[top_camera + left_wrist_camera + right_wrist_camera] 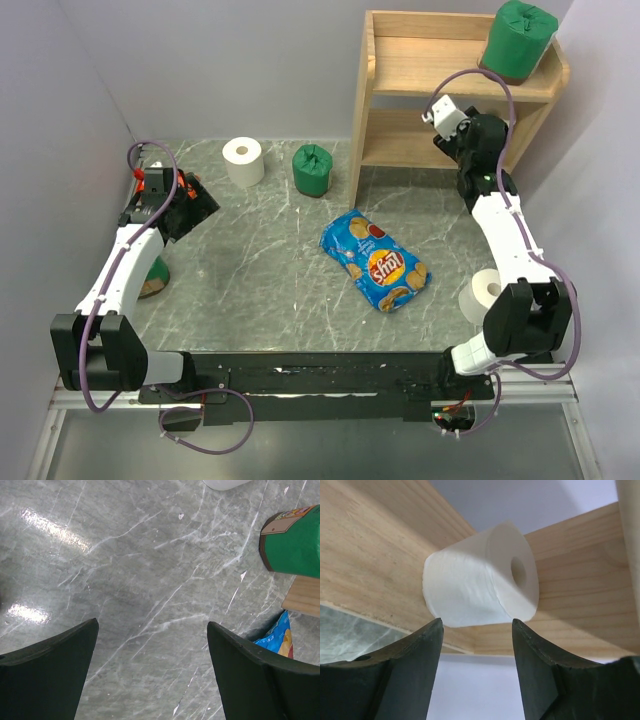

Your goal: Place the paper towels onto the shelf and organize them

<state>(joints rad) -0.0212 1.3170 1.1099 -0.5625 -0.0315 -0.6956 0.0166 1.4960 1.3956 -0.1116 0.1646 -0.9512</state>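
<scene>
Releasing check: right hand is at the lower tier of the shelf, fingers apart with nothing between them. The shelved white roll sits just beyond the tips and looks free.
Left hand: left hand has its fingers wide apart and empty, above bare tabletop at about 9 o'clock.
Shelf, top tier: top tier holds one top green roll, close to the right front corner.
Shelf, lower tier: holds the shelved white roll only. Its flat end is against the board, so I judge it to be standing on end.
Tabletop rolls: far white roll at 11 o'clock. Far green roll at 12 o'clock. Near white roll at 4 o'clock, just beside the right arm. Hidden green roll at 8 o'clock, mostly under the left arm.
Other: chip bag lies near centre and is not part of the job.
Progress (judgement): two of six rolls are shelved.
Risk 1: backing out could drag or tip the shelved white roll, because the fingertips are very close to its wall and the roll is light.
Risk 2: a wrist bump under the top tier could shake the shelf and walk the top green roll off its corner.
Risk 3: the right arm swinging back could bowl the near white roll off the tabletop edge.
</scene>
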